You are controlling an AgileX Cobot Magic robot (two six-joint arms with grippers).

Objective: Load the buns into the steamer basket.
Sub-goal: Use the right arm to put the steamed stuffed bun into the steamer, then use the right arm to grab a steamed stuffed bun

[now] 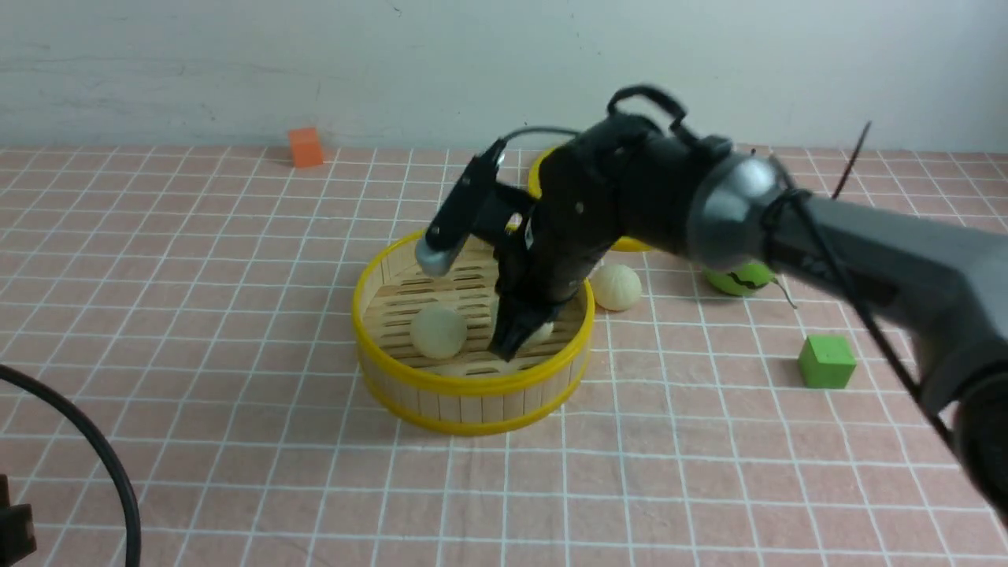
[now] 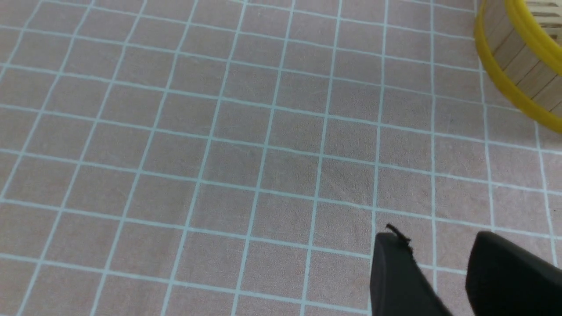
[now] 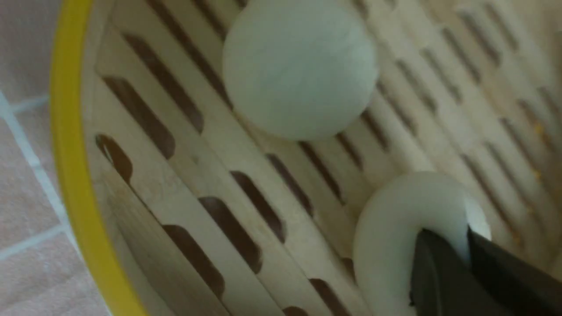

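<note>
Bun (image 3: 386, 228) partly hidden by right jaws pinching it inside steamer basket (image 1: 472, 387); left jaws parted

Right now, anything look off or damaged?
Yes: in the steamer basket, the right hand pinches a bun so hard it looks dented around the fingertips; the other bun inside is round.

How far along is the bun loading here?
Done: one bun lies loose in the basket. In hand: the right tool pinches a second bun inside the basket. Left: release it, then fetch the third bun on the cloth beside the basket.
</note>
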